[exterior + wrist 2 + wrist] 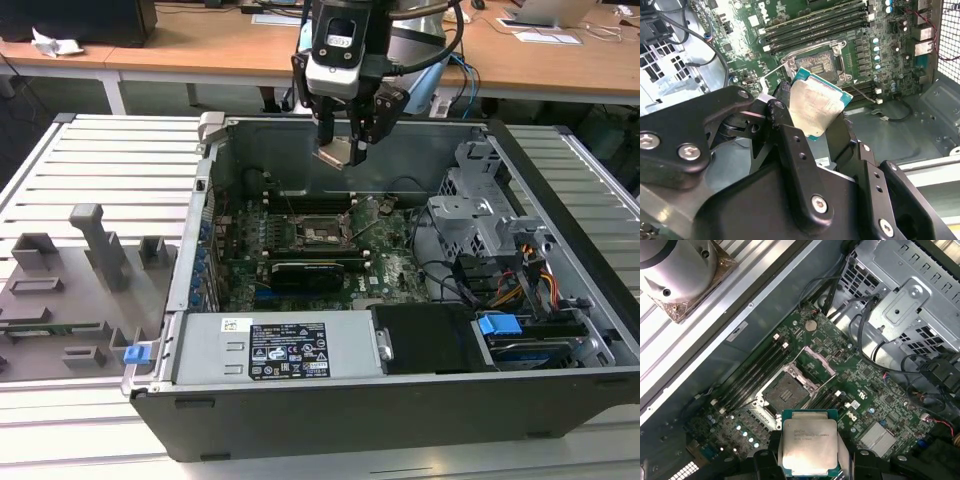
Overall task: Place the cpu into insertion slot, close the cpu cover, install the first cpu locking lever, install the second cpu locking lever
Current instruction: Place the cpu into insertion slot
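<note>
Exterior view: the black two-finger gripper [345,150] hangs over the open grey computer case [400,415], clamped on the small flat silvery-grey square cpu [333,155]. In the first wrist view, the square insertion slot [785,392] is bare and the thin silvery metal cpu cover [816,361] stands open. I judge that no step is finished yet.

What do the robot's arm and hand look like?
The hand is black, its chunky jointed finger links fastened with silver screws, as seen in the second wrist view. Above it sits a black wrist block with a pale silver-grey band, and a black cable loops beside it.
</note>
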Controlling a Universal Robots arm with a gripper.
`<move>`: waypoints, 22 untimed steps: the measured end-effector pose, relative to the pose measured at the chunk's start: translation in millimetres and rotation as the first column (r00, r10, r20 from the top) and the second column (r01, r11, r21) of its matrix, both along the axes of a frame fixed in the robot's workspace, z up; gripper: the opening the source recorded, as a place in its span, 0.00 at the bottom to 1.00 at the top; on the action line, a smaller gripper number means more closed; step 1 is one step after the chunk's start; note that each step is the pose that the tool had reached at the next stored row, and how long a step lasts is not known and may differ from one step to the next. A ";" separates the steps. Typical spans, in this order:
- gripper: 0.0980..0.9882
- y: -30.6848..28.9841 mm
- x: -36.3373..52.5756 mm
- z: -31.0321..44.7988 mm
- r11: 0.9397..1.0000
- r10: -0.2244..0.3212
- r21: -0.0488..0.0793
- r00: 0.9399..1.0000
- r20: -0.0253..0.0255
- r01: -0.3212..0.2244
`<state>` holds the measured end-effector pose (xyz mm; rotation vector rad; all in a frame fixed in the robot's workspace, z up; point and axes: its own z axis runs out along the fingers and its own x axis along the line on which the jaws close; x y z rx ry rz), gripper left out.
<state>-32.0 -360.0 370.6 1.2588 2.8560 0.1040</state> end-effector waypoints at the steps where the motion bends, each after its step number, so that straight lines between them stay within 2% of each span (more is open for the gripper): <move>1: 0.48 0.0 0.0 -0.1 1.000 -0.005 0.000 1.000 0.000 0.005; 9: 0.48 0.0 0.0 -1.3 0.999 -0.052 0.000 0.999 0.000 0.052; 22: 0.48 0.0 0.0 -4.7 0.996 -0.089 0.000 0.996 0.000 0.089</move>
